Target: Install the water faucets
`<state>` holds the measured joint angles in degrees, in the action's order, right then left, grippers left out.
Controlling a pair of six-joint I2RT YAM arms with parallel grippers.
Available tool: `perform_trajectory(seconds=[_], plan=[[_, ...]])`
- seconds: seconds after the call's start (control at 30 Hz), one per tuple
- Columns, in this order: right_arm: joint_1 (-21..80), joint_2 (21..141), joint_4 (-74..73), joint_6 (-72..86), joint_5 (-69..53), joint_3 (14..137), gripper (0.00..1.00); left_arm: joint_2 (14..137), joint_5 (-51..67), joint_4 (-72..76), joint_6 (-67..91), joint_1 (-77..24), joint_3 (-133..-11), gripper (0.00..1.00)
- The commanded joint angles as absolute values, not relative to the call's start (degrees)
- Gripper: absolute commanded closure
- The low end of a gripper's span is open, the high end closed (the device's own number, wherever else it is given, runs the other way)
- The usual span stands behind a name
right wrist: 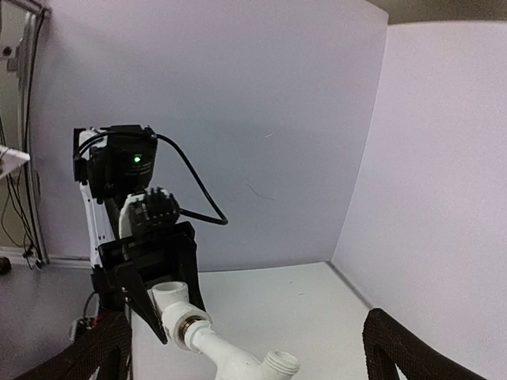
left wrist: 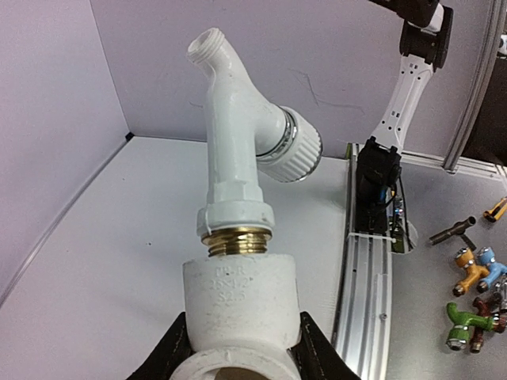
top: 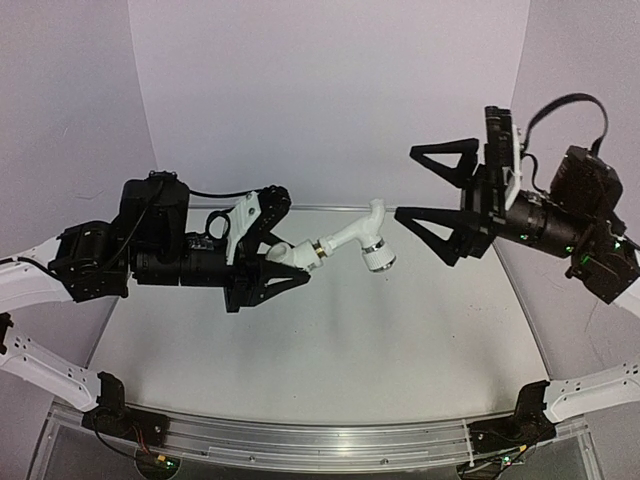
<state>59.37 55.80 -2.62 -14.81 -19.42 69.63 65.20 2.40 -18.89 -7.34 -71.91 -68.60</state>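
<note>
White walls (top: 320, 90) closed in the back and sides. The pale bench (top: 300, 350) lay below the work, which was held up in the air over its middle rather than set down. The left hand (top: 288, 250) was closed snugly on the short fitting (top: 283, 254), one finger on each side, with the tap end turned toward the right arm. That looked meant to give a fixed base to turn against. The right hand (top: 405, 183) stood spread wide, holding nothing. It was just off the far end of the tap (top: 345, 240) without touching it, apparently placed for a fresh grip. The tap stuck out sideways from the fitting. In the overhead view its spout (top: 375, 210) showed above and its ribbed knob (top: 379, 259) below. A band of brass thread (left wrist: 236, 241) showed between tap and fitting, so I judged the joint started but not yet screwed home.
</note>
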Motion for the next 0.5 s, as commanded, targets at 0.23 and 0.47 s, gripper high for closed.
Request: perform_trajectory(seconds=[0.23,0.47], plan=[[59.28,44.18,-22.53,-69.08,-27.51,64.26,0.02,66.29,24.49,-23.71,9.91,-65.37,-77.79,1.00],[59.27,45.15,-23.74,-83.67,-26.40,60.92,0.02,72.90,35.87,-29.45,13.36,-62.96,-83.41,1.00]])
